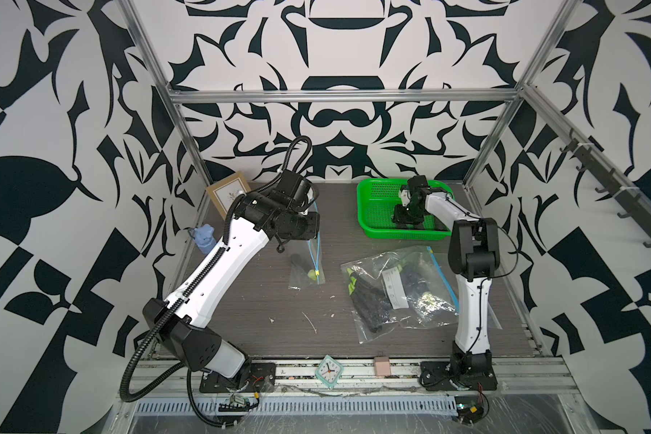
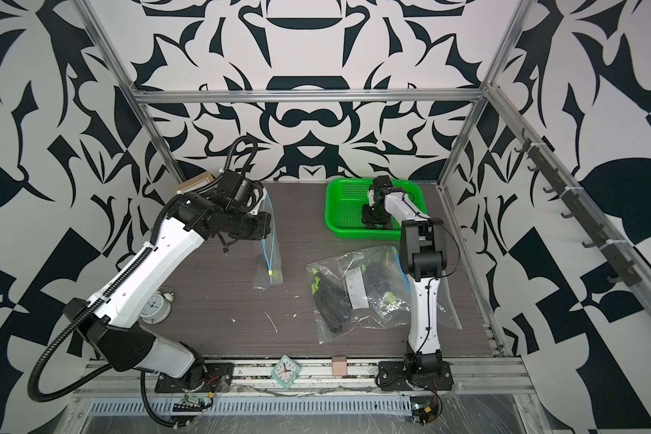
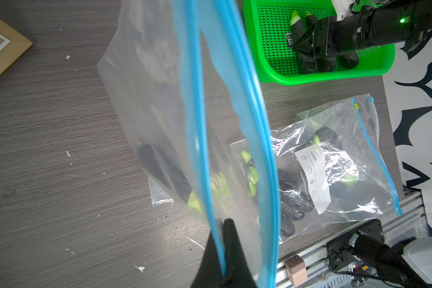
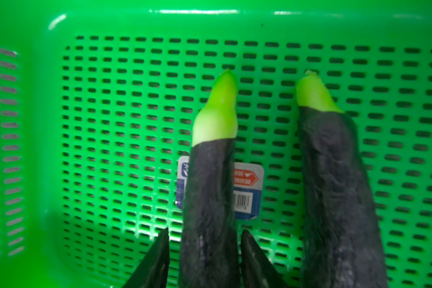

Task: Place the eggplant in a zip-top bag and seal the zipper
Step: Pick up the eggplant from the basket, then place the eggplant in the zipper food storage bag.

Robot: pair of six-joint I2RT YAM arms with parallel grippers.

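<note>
On table (image 1: 241, 300): basket (image 1: 367, 204) at one o'clock, eggplants (image 4: 210, 194) inside; filled bags (image 1: 403, 289) at four; hanging bag (image 1: 309, 263) near centre, toward ten; picture frame (image 1: 228, 193) at eleven.

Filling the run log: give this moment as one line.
left end effector: shut on bag | right end effector: astride eggplant in basket | bag mouth: open

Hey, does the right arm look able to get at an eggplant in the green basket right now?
Probably yes: the right gripper is down in the basket, its open jaws either side of one eggplant, nothing between.
</note>
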